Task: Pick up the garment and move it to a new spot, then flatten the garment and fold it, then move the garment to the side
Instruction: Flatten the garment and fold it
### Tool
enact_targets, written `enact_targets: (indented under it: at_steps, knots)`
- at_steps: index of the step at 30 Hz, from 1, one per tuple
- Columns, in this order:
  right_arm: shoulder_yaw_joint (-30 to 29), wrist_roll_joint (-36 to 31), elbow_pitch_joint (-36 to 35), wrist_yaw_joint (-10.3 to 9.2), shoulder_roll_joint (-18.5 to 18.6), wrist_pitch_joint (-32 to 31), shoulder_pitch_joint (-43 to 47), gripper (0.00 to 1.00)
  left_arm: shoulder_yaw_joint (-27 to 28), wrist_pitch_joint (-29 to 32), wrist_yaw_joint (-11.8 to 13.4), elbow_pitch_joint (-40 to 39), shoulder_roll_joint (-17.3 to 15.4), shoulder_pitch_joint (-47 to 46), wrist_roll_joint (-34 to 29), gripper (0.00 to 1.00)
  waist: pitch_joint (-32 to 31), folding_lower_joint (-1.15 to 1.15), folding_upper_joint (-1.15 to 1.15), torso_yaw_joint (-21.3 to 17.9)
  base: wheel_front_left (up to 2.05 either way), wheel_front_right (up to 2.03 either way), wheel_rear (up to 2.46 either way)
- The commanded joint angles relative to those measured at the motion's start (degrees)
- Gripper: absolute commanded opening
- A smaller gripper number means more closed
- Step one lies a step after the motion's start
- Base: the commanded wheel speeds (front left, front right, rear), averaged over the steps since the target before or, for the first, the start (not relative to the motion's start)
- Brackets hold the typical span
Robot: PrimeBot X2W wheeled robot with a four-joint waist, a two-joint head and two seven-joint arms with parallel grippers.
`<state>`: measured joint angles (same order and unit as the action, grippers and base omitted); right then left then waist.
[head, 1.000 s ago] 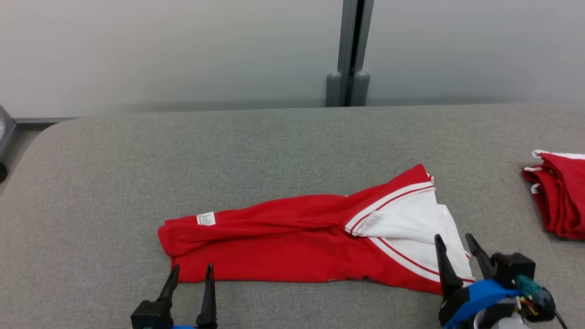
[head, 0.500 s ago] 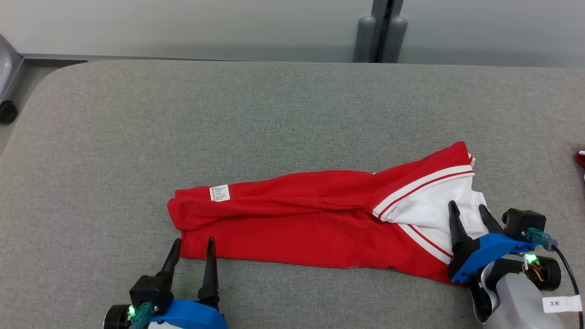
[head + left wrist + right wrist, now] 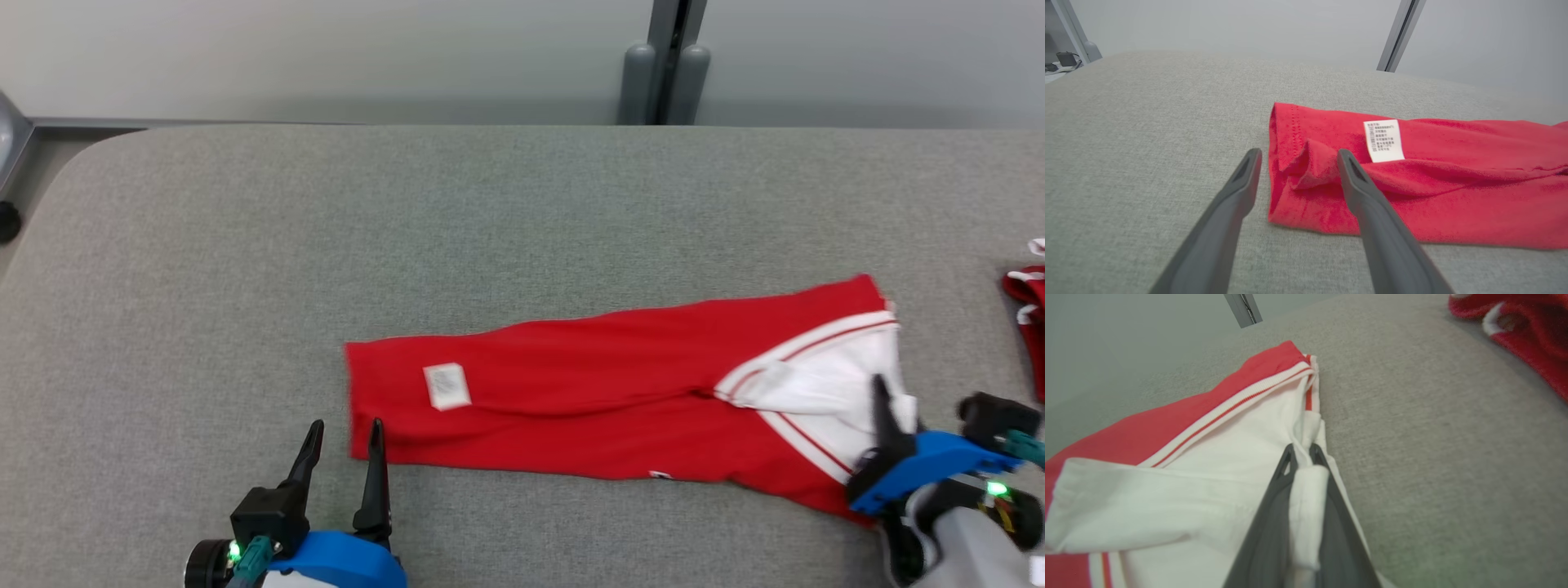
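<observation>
Across the lower middle of the head view, the red garment (image 3: pixel 604 400) lies stretched along the grey table (image 3: pixel 245 245), its white label (image 3: pixel 446 385) facing up near the left end. At lower right, the right tool (image 3: pixel 1301 451) is clamped on a fold of the garment's white part. At lower left, the left tool (image 3: pixel 344 425) stands with fingers apart at the garment's corner; whether it touches cannot be told. Another red cloth (image 3: pixel 1027 314) sits at the right edge.
</observation>
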<state>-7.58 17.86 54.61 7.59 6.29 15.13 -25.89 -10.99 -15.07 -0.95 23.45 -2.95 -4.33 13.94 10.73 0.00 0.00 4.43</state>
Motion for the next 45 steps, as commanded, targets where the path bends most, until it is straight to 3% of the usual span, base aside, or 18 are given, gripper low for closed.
enact_targets:
  at_steps: [1,5,9,12,20,27,34,39,40,41,42,45]
  knots:
    - [-1.6,0.0,-2.0,-0.15,1.8,-0.1,1.9,0.0,0.4,-0.1,0.1,0.1,0.0,0.3,-0.3,1.0,-0.8,0.0,0.0,-0.5,0.0,0.0,0.0]
    - [-3.9,-1.2,-7.7,-0.11,1.9,0.0,4.0,0.0,0.8,-0.1,-0.1,0.3,0.1,1.2,-0.4,1.0,-2.0,0.0,0.0,-1.1,0.0,0.0,0.0]
    - [-2.5,-0.7,-13.3,-0.1,0.2,0.0,5.8,0.0,0.7,-0.1,-0.4,0.6,0.0,2.0,0.0,1.0,-3.1,0.0,0.0,-1.1,0.0,0.0,0.0]
    - [0.4,0.9,-16.7,-0.1,-1.0,0.0,7.1,0.0,0.2,-0.1,-0.5,0.8,0.0,2.6,0.2,1.0,-3.9,0.0,0.0,-0.7,0.0,0.0,0.0]
    - [14.7,8.5,-23.9,-0.1,-3.0,0.0,9.4,0.0,-1.6,-0.1,-1.1,1.4,0.0,2.8,0.3,1.0,-5.0,0.0,0.0,3.0,0.0,0.0,0.0]
    - [24.8,12.9,-23.5,-0.1,-3.3,0.0,6.7,0.0,-4.0,-0.1,-1.6,1.8,0.0,3.1,0.4,1.0,-5.4,0.0,0.0,9.7,0.0,0.0,0.0]
    - [29.9,15.2,-19.7,-0.1,-3.3,0.0,3.3,0.0,-5.6,-0.1,-1.8,2.1,0.1,3.6,0.4,1.0,-5.3,0.0,0.0,16.7,0.0,0.0,0.0]
    - [32.8,16.5,-17.7,-0.1,-3.3,0.0,1.3,0.0,-5.2,-0.1,-1.5,1.9,0.1,4.0,0.6,1.0,-4.8,0.0,0.0,18.4,0.0,0.0,0.0]
    - [34.1,17.2,-17.2,-0.1,-3.3,0.0,0.8,0.05,-5.2,-0.1,-1.6,1.8,0.1,4.0,0.5,1.0,-4.6,0.0,0.0,18.5,0.0,0.0,0.0]
    - [35.3,17.9,-17.2,-0.1,-3.3,0.0,0.2,0.45,-5.1,-0.1,-1.6,1.9,0.1,4.0,0.6,1.0,-4.5,0.0,0.0,18.6,0.0,0.0,0.0]
    - [35.6,18.4,-17.4,-0.1,-3.3,0.0,-0.5,1.0,-5.0,-0.1,-1.4,1.8,0.1,4.0,0.6,1.0,-4.3,0.0,0.0,18.5,0.0,0.0,0.0]
    - [35.8,19.3,-19.0,-0.1,-3.2,0.0,-1.0,1.0,-4.4,-0.1,-1.0,1.5,0.1,3.8,1.1,1.0,-4.2,0.0,0.0,17.4,0.0,0.0,0.0]
